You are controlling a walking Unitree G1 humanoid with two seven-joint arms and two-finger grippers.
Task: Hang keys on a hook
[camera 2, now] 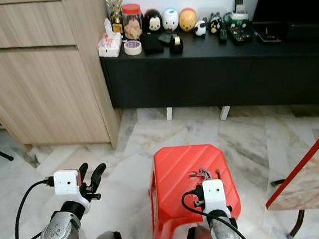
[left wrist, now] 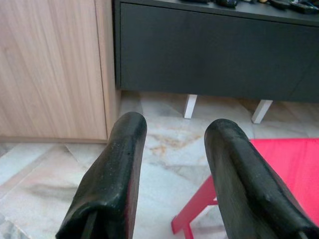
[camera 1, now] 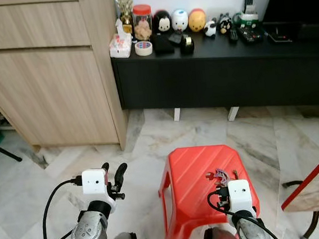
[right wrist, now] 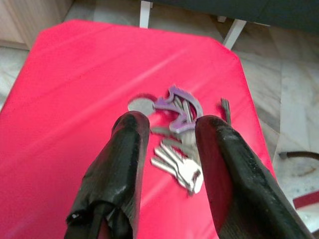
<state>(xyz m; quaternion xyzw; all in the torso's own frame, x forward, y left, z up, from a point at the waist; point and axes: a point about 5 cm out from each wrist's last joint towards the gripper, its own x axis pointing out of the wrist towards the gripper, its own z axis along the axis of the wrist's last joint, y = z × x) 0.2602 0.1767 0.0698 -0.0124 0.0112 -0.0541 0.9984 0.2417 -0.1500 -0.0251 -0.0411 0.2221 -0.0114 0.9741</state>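
On the red stool (camera 1: 201, 175), toward its right front corner, lie the keys (right wrist: 175, 137), a light, loose, jangly bunch likely to slide on plastic. The purple ring looks the best hold. The right tool (right wrist: 169, 164) straddles them, fingers spread (wrist view shows this; head views hide it). The left tool (left wrist: 174, 174), spread, hovers left of the stool.
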